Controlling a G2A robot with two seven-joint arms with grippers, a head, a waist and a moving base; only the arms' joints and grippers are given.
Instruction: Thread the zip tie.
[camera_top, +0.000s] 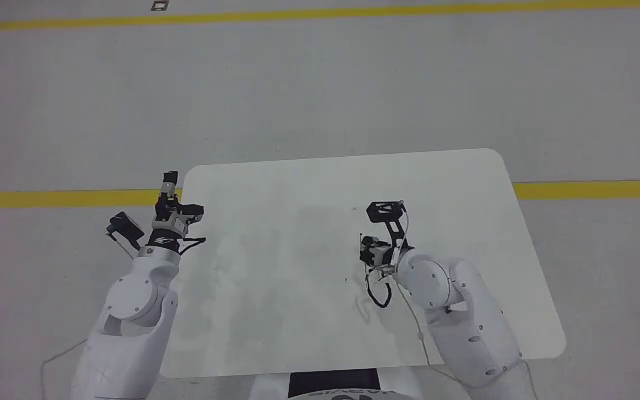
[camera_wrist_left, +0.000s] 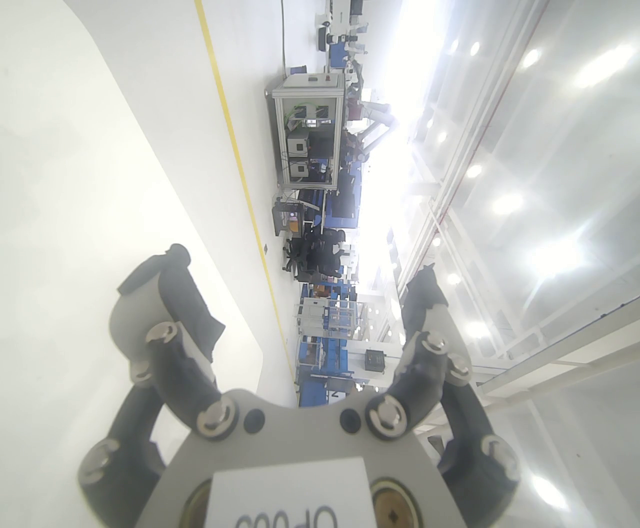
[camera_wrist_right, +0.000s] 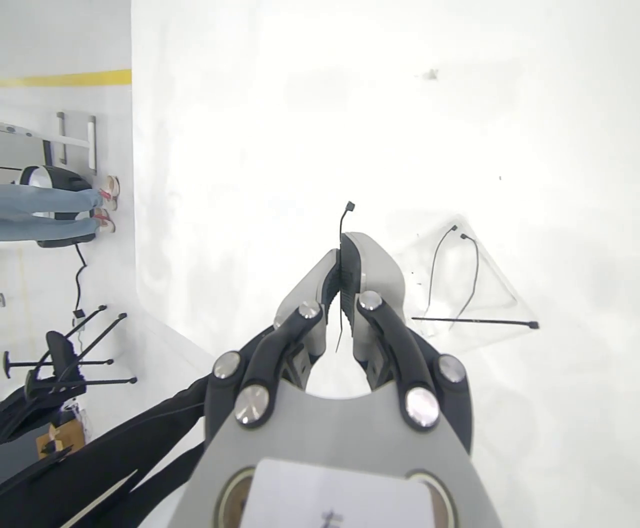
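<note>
1. My right hand (camera_wrist_right: 342, 250) is closed on a black zip tie (camera_wrist_right: 344, 220), pinching it partway along its strap between the two fingertips.
2. The tie's small square head sticks out just past my fingertips. The thin tail runs back between the fingers toward my palm and hangs free there, touching nothing that I can see.
3. In the top view my right hand (camera_top: 385, 212) sits above the middle of the white counter (camera_top: 470, 190), a little toward its right half. From up there the tie is too small to make out.
4. Just beside my right hand a clear plastic holder (camera_wrist_right: 495, 265) lies flat on the counter.
5. Two loose curved ties (camera_wrist_right: 435, 265) rest inside the holder, side by side. A straight tie (camera_wrist_right: 475, 321) lies across its near edge, with its head at one corner.
6. A small dark speck (camera_wrist_right: 430, 75) marks the counter farther out, well apart from the holder.
7. My left hand (camera_wrist_left: 300, 262) is open, fingers spread wide with nothing between them.
8. In the top view my left hand (camera_top: 168, 200) is at the counter's left edge, near the far left corner, well apart from my right hand and the tie.
</note>
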